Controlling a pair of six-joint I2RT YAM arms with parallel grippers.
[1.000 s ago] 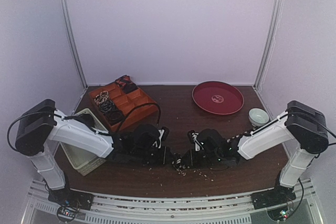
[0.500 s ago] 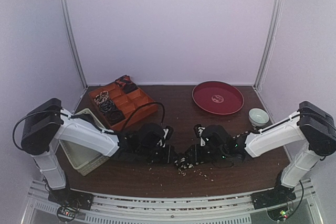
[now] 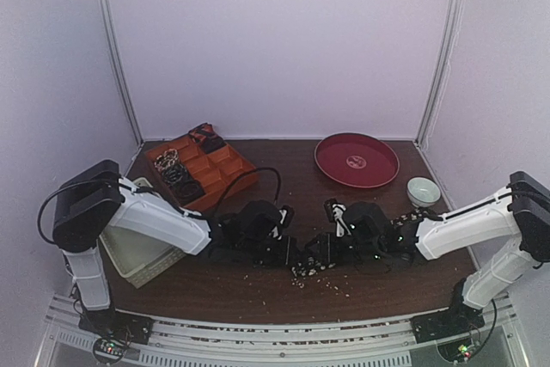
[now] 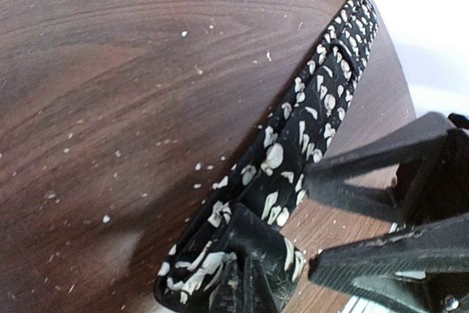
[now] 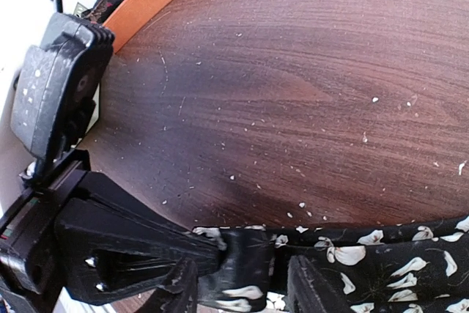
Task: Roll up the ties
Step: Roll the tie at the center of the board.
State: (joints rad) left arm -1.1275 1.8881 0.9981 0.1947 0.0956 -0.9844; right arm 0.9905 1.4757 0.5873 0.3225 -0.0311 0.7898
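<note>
A black tie with white flecks [image 4: 308,122] lies as a long strip on the brown table, and its near end is folded into a small wad. My left gripper [image 4: 249,284] is shut on that folded end. In the right wrist view the tie [image 5: 366,262] runs off to the right. My right gripper [image 5: 242,291] is open, with a finger on each side of the wad and the left gripper's tips [image 5: 212,251] meeting it from the left. From above, the left gripper [image 3: 290,253] and the right gripper [image 3: 316,251] face each other over the tie [image 3: 301,270].
An orange compartmented tray [image 3: 230,180] holding rolled ties stands at the back left. A white slatted basket [image 3: 137,255] sits under the left arm. A red plate [image 3: 357,161] and a small bowl [image 3: 423,190] are at the back right. White specks litter the wood.
Both grippers have shifted to the right together, carrying the tie's end with them. They stay close together, facing each other.
</note>
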